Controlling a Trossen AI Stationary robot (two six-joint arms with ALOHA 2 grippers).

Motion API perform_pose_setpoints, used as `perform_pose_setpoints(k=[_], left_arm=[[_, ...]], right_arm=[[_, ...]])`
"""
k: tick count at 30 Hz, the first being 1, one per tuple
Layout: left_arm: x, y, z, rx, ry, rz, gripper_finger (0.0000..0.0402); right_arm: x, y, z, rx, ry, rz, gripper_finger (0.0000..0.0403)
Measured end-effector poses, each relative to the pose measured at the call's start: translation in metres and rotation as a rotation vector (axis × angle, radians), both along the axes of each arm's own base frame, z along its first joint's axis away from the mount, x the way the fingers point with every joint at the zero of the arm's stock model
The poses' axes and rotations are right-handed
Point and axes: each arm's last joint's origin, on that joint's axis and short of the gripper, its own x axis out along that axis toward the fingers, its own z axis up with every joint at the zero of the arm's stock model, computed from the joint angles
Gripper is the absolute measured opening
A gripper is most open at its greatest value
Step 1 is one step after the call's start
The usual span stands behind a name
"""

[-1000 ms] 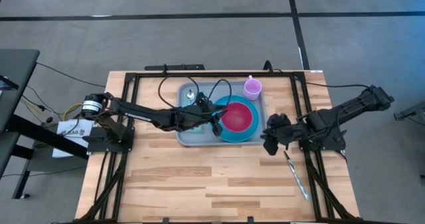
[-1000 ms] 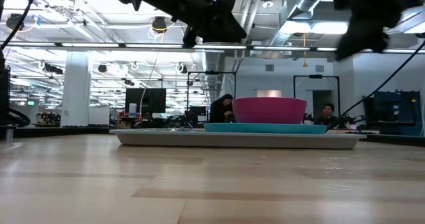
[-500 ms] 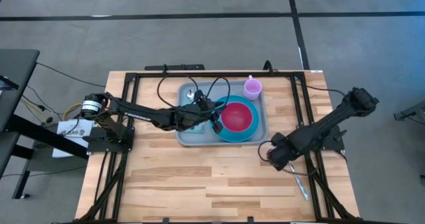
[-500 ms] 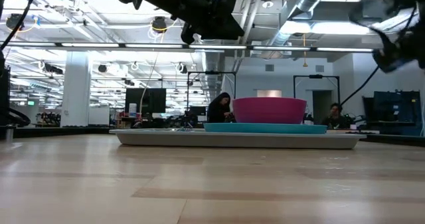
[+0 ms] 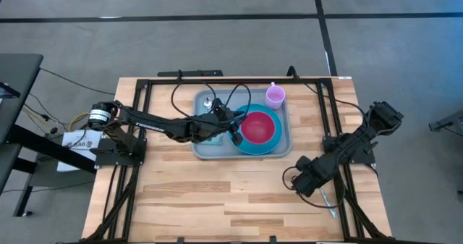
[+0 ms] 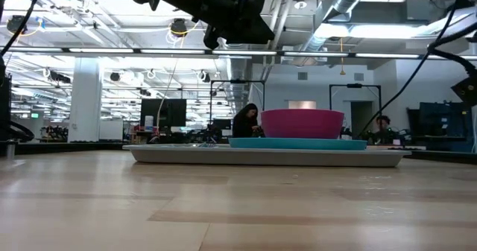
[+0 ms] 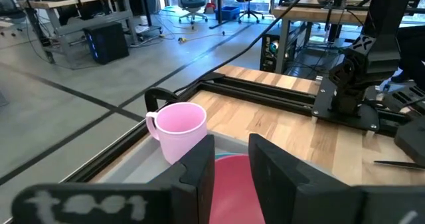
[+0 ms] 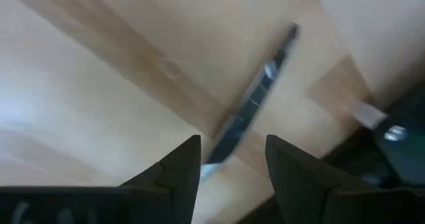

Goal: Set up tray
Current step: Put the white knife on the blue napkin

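- Table (image 5: pixel 181 200): pale wooden planks with a black metal frame running along both sides and the far edge; seen from above it stands on a grey floor (image 5: pixel 217 41) crossed by dark lines; a dark bench (image 5: pixel 14 85) and a white label (image 5: pixel 78 141) lie off its left side.
- Left arm: reaches from its base at the table's left edge across to the tray; left gripper (image 5: pixel 233 128) hangs above the tray's middle, just beside the plate's left rim; in its wrist view the two dark fingers (image 7: pixel 199 164) stand a narrow gap apart with nothing between them.
- Tray (image 5: pixel 205 148): grey-blue, flat and low-rimmed, lying on the far half of the table, about midway across; in the low view it shows as a thin pale slab (image 6: pixel 186 156) resting level on the wood.
- Plate (image 5: pixel 249 147): round, bright blue, lying in the tray's right half; a magenta bowl (image 5: pixel 258 127) sits upright on it.
- Pink cup (image 5: pixel 275 95): upright at the tray's far right corner, handle turned toward the far side.
- Right arm: comes in from the table's right edge; right gripper (image 5: pixel 304 182) is low over the bare wood near the right front, well apart from the tray; its fingers (image 8: pixel 182 161) are parted, straddling the far end of a slim metal utensil (image 8: pixel 255 108) lying on the table without gripping it; which utensil it is cannot be made out.
- Room beyond, low view: an open workshop with ceiling ducts (image 6: pixel 350 1), strip lights, a white pillar (image 6: pixel 84 98), desks with monitors, and two people (image 6: pixel 247 121) seated behind the bowl.
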Motion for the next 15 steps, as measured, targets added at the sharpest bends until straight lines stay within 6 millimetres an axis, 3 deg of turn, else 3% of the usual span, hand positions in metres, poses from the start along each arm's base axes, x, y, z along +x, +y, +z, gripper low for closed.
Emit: perform_pose_setpoints(k=[15], left_arm=[[0.0004,-0.0013,-0.0001,-0.008,-0.001,-0.032,0.0083]], right_arm=[[-0.0054,0.0043,-0.0016,-0.084,-0.046,-0.037,0.0159]])
